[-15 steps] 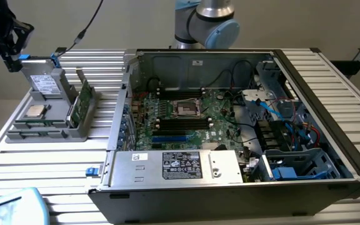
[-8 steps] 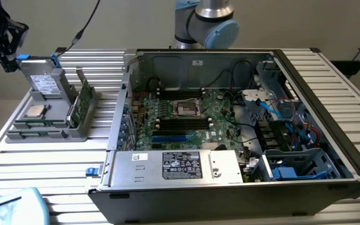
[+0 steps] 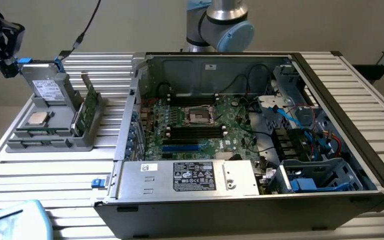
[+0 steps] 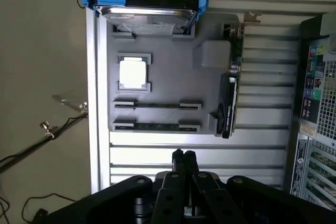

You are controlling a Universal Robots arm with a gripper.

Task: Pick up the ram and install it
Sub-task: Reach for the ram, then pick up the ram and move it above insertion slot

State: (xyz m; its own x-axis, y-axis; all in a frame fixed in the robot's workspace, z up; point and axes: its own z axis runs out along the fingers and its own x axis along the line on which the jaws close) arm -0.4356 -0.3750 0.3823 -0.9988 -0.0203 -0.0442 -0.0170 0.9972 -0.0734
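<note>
The tool (image 4: 184, 160), fingers pressed together, hangs over the slatted worktop (image 4: 131, 157). The ram (image 4: 157, 127) lies near its tips, not touching (in the grey tray's (image 4: 168, 85) closest slot).

The arm (image 3: 219, 22) runs off the exterior view's top edge; the pincer (image 4: 184, 157) is cut short by the wrist view's edge. The ram (image 4: 157, 127) lies edge-on in its tray (image 4: 163, 85), chips hidden.

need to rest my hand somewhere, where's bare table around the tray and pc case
Bare slats of the table lie in front of the grey tray, bordered by the computer case and a blue object. Another strip runs past the case on the exterior view's right. Inside the case is crowded.
</note>
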